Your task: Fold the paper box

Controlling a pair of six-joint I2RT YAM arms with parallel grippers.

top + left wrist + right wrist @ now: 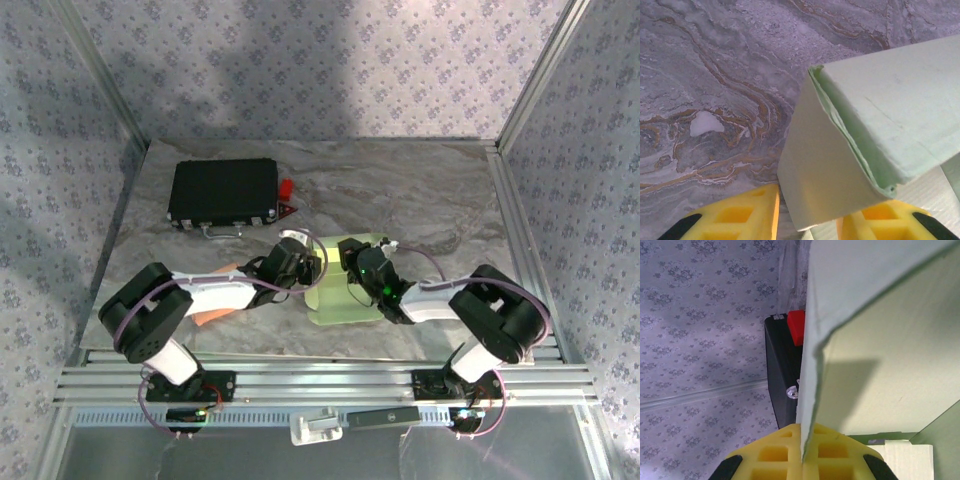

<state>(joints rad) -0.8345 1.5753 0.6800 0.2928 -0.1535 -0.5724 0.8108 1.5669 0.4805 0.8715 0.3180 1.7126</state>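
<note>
The pale green paper box point(335, 297) lies partly folded near the table's front middle, between both grippers. My left gripper point(301, 262) is at its left side. In the left wrist view a folded corner of the box point(890, 100) fills the right, and a flap hangs between the yellow fingers point(740, 217) of my left gripper point(807, 222). The jaws stand apart, with a small gap on the left of the flap. My right gripper point(356, 258) is at the box's back edge. In the right wrist view my right gripper point(802, 452) is shut on the thin edge of an upright box wall point(880, 365).
A black case point(222, 190) lies at the table's back left, with a small red piece point(286, 187) at its right end; both also appear behind the wall as the case point(780, 370) and red piece point(796, 326). An orange sheet point(208, 317) lies under my left arm. Patterned walls enclose the marble table point(430, 190).
</note>
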